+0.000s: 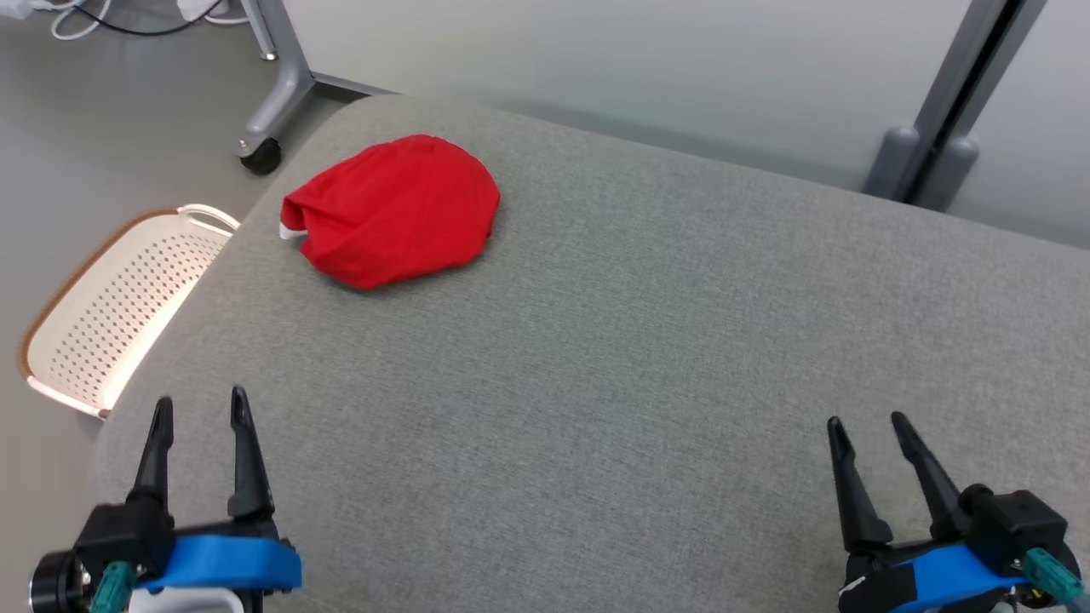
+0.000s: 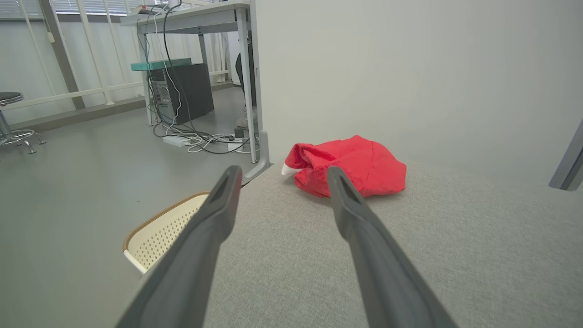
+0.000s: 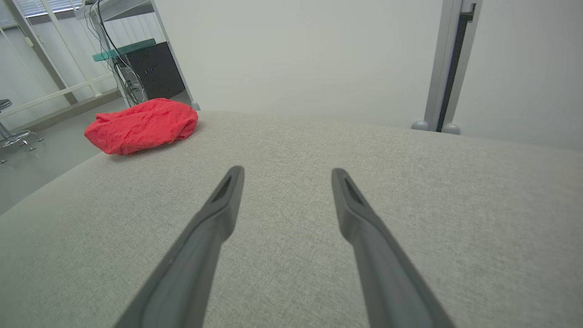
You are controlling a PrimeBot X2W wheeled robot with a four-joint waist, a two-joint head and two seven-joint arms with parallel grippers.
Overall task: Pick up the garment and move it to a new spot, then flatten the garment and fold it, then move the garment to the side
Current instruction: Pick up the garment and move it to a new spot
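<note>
Holds both jaws spread and empty, well apart from the crumpled red garment (image 1: 392,211) on the grey counter (image 1: 596,383).

Soft red cloth garment (image 1: 396,211) on matt, woven grey surface (image 1: 647,358).

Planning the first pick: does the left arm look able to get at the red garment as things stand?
Probably yes. The left tool is open and empty, and only bare grey surface lies between it and the red garment, bunched at the far left. Its reach is unproven.
</note>
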